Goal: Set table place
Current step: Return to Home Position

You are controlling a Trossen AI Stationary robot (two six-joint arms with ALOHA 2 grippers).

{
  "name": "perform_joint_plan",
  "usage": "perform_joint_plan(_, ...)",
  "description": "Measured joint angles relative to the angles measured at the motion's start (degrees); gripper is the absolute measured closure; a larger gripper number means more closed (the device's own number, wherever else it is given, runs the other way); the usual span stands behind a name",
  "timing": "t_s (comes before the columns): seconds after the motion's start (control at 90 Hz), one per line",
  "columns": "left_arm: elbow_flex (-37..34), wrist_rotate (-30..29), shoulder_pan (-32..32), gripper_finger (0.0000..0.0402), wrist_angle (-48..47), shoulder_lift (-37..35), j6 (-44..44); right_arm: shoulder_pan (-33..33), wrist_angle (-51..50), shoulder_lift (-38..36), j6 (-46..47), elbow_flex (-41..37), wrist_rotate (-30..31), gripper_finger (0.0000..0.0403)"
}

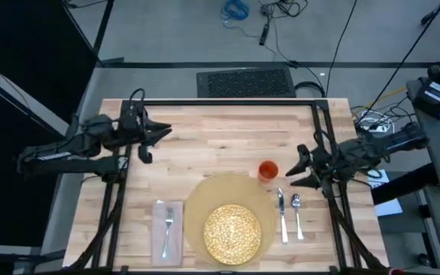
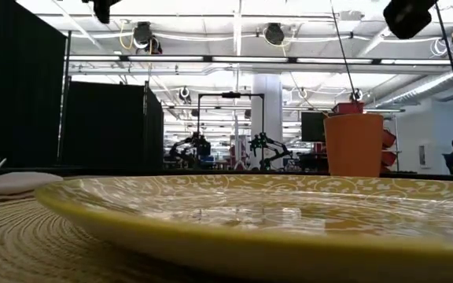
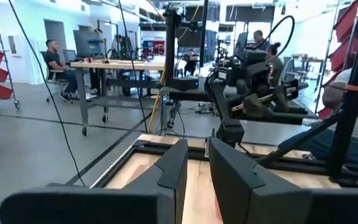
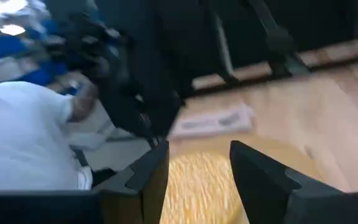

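My right gripper (image 1: 297, 166), spread and empty, should pull back slowly, clear of the cup (image 1: 266, 169); my left gripper (image 1: 157, 143) waits, spread too.

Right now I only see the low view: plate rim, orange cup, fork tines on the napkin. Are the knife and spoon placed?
Observer: Yes, the knife and spoon lie side by side right of the placemat, knife nearer the plate.
Operator: Where are the arms?
Observer: The right end effector is right of the cup, not touching it, open and empty; the left end effector is near the table's left side, away from the napkin.
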Motion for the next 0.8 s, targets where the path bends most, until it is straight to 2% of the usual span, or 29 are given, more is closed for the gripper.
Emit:
perform_joint_plan(0.167, -2.8, -0.8, 0.0, 0.035, 2.0, 0.0, 1.5, 0.1, 16.0, -0.6, -6.3, -9.6, -1.4, 0.0248)
perform_joint_plan(0.289, -6.9, -3.3, 0.1, 0.035, 5.2, -1.5, 1.0, 0.1, 23.9, -0.5, -7.0, -15.1, -2.9, 0.0248)
perform_joint_plan(0.467, -9.5, -3.9, 0.1, 0.035, 6.1, -5.1, -0.9, 1.0, 30.6, -1.0, -5.9, -20.1, -4.0, 0.0248)
perform_joint_plan(0.622, -10.9, -3.9, 0.1, 0.035, 5.1, -8.8, -0.9, 5.2, 39.0, -1.0, -5.9, -24.8, -5.5, 0.0248)
perform_joint_plan(0.8, -12.4, -3.9, 0.1, 0.035, 2.7, -12.3, -0.9, 9.9, 40.9, -0.7, -8.9, -25.0, -5.5, 0.0248)
